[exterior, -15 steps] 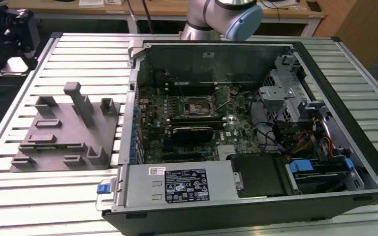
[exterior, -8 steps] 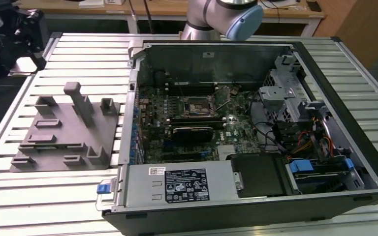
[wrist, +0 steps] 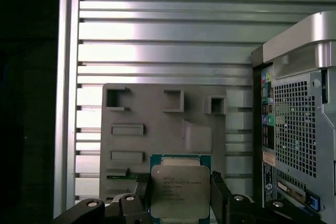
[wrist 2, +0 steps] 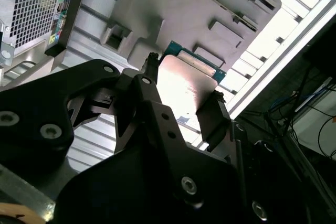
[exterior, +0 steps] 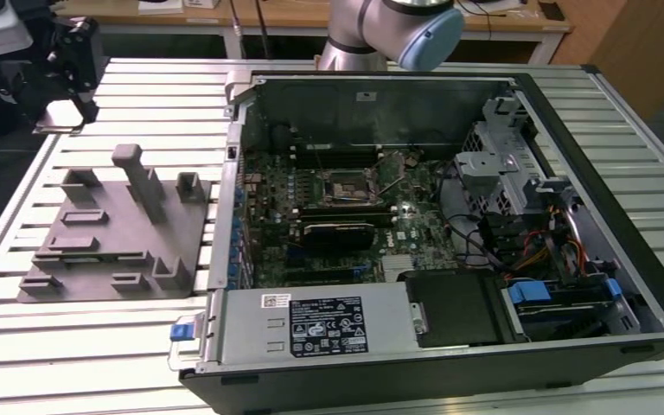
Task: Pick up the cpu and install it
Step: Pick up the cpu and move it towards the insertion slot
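The cpu (wrist: 177, 191), silvery top showing, sits pinched at two opposite edges between the closed-in fingers (wrist: 218, 195) of the gripper (wrist: 179, 183), held clear above the grey fixture (wrist: 157, 124) on the slatted table (wrist: 157, 24), beside the open computer case (exterior: 517, 112) housing its motherboard (exterior: 344, 216).

Silvery cpu (wrist: 177, 195), prob. teal-edged; black gripper (wrist: 179, 182); grey fixture (wrist: 157, 114); ribbed silver table (wrist: 157, 24).
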